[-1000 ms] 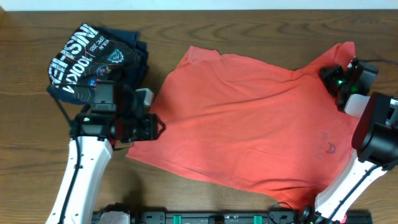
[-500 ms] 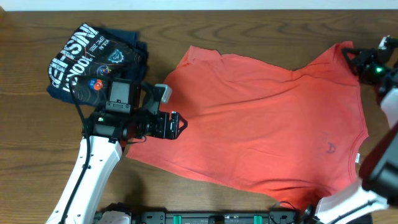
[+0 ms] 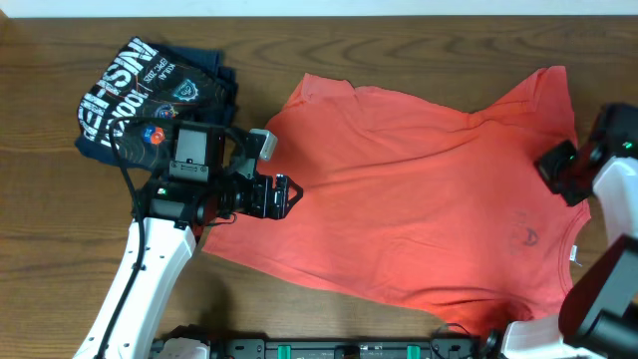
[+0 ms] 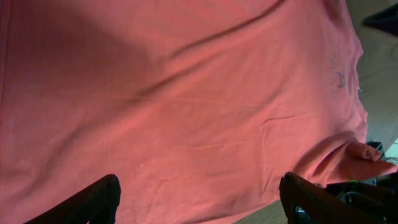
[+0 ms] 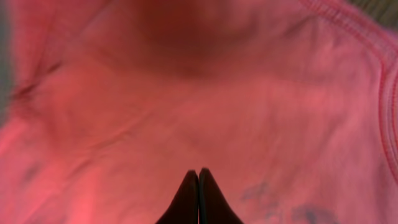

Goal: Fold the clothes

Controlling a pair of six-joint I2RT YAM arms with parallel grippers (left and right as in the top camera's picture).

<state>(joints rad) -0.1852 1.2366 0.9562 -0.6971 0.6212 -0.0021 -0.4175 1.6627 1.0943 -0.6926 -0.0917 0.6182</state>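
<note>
The clothes, an orange-red T-shirt (image 3: 419,199), lie spread flat across the middle of the table with faint lettering showing through near the collar (image 3: 528,237). My left gripper (image 3: 289,195) hovers open over the shirt's left edge. In the left wrist view its two dark fingers (image 4: 102,198) stand wide apart over the T-shirt (image 4: 186,106) with nothing between them, the left gripper (image 4: 199,183) above the hem. My right gripper (image 3: 550,168) is over the shirt's right side near the sleeve. The right wrist view shows the right gripper (image 5: 199,177) shut and empty above the T-shirt (image 5: 186,93).
A folded dark navy shirt (image 3: 150,100) with white lettering lies at the back left, just behind my left arm (image 3: 150,269). Bare wooden table (image 3: 419,40) shows along the back and left. A dark rail (image 3: 349,349) runs along the front edge.
My left gripper opened and moved right over the shirt's left edge. My right arm swung from the far right sleeve corner out to the shirt's right edge, then back over the shirt's right side.
</note>
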